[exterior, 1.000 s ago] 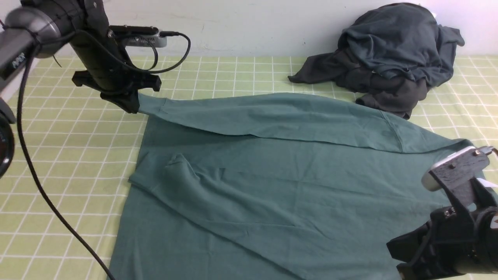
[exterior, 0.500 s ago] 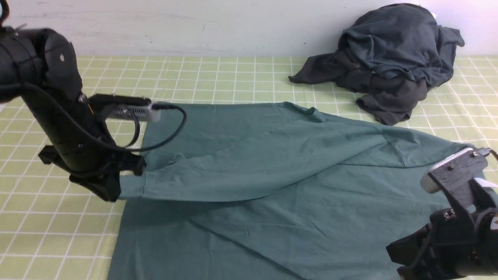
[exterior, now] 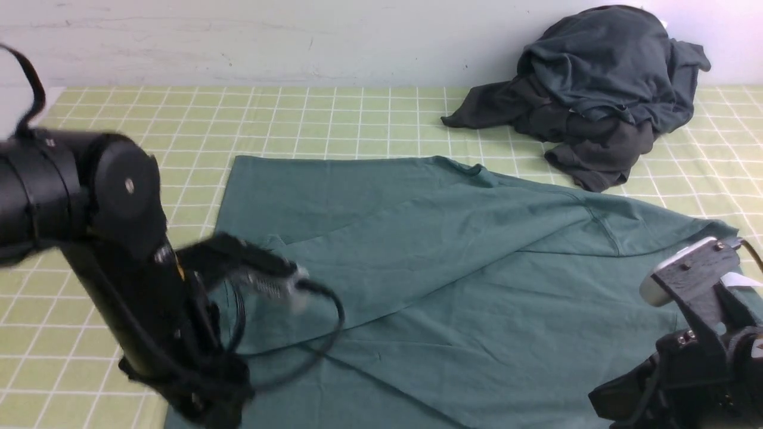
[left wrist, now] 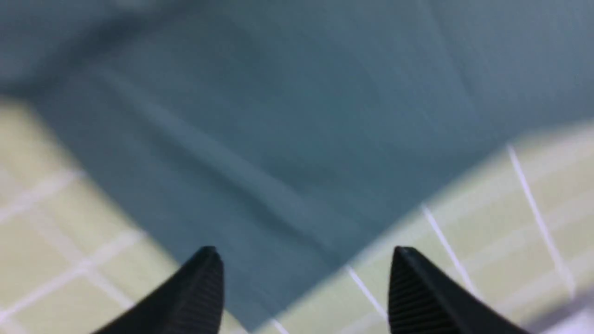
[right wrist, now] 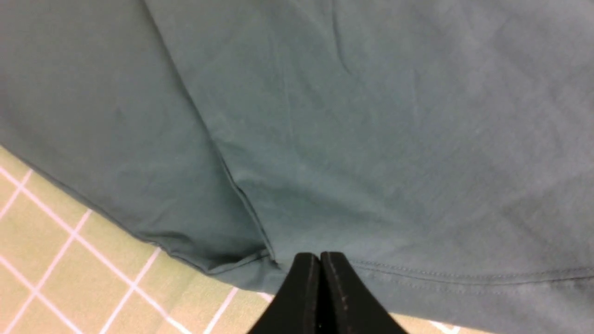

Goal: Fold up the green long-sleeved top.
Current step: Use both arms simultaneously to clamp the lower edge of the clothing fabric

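Note:
The green long-sleeved top (exterior: 453, 280) lies spread on the checked cloth. One sleeve (exterior: 417, 238) is laid across its body from the right shoulder towards the near left. My left gripper (left wrist: 304, 255) hangs open over the fabric's end (left wrist: 278, 139), and nothing sits between its fingers. In the front view that arm (exterior: 119, 250) is blurred at the near left and its fingertips are hidden. My right gripper (right wrist: 320, 256) is shut and empty, just above the top's stitched hem (right wrist: 464, 273) at the near right.
A heap of dark charcoal clothes (exterior: 602, 89) sits at the far right against the white wall. The yellow-green checked tablecloth (exterior: 357, 113) shows bare behind the top and along its left side. My right arm's body (exterior: 697, 357) fills the near right corner.
My left arm swept from the far left to the near left, carrying the sleeve across the top's body, and its jaws have opened and let go. The right arm barely moved.

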Tool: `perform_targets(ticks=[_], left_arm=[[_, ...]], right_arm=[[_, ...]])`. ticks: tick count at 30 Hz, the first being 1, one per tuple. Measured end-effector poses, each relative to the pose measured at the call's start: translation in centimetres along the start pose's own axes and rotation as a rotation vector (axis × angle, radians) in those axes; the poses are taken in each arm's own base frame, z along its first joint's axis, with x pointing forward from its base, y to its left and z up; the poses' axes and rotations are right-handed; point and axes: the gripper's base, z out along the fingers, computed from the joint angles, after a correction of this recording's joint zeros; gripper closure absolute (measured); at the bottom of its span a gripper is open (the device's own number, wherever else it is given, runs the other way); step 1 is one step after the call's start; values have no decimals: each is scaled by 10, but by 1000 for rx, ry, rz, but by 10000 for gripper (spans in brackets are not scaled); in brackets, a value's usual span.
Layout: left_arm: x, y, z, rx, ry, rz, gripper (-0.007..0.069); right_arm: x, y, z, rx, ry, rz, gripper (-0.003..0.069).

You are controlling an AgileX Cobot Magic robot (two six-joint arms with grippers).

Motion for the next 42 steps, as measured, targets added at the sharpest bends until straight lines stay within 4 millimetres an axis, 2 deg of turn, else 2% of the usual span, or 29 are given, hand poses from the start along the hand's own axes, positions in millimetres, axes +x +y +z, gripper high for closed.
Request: perform_targets(ticks=[2,5,7,10,13,18,19,20,21,22,26,30,33,38,40,42], left_arm=[[17,-20,19,-12,46,190,141],[42,-33,52,-71,121,468,132],[51,-34,66,-118,129,585,134],[55,-33,74,-159,110,632,155],[57,-32,75,-190,78,601,235],[57,-31,75,-215,54,530,419],[57,-31,75,-216,55,531,419],[55,-30,75,-229,40,533,494],[55,-30,75,-230,38,533,502],[53,-30,74,-242,26,534,569],[48,-29,72,-257,8,491,617],[46,-30,69,-248,16,429,607],[49,-32,69,-221,44,413,554],[48,-34,69,-195,31,391,366],[48,-35,67,-194,16,374,325],[49,-37,57,-203,-57,321,266]], right_arm=[[0,1,0,-14,-2,-12,673],[1,4,0,-47,6,-42,673],[1,6,0,-64,6,-59,673],[0,7,0,-80,-2,-63,673],[-1,9,-1,-103,-13,-63,673],[-1,11,-1,-117,-12,-66,673],[-1,11,-1,-117,-12,-66,673],[-1,11,-1,-118,-10,-69,673],[-1,11,-1,-118,-10,-69,673],[-1,11,-1,-119,-10,-69,673],[-1,11,-1,-119,-9,-69,673],[-1,11,-1,-119,-9,-69,673],[0,11,-1,-120,-8,-69,673],[1,12,-1,-135,8,-78,673],[2,13,-1,-141,14,-84,673],[4,14,-1,-159,32,-103,673]])
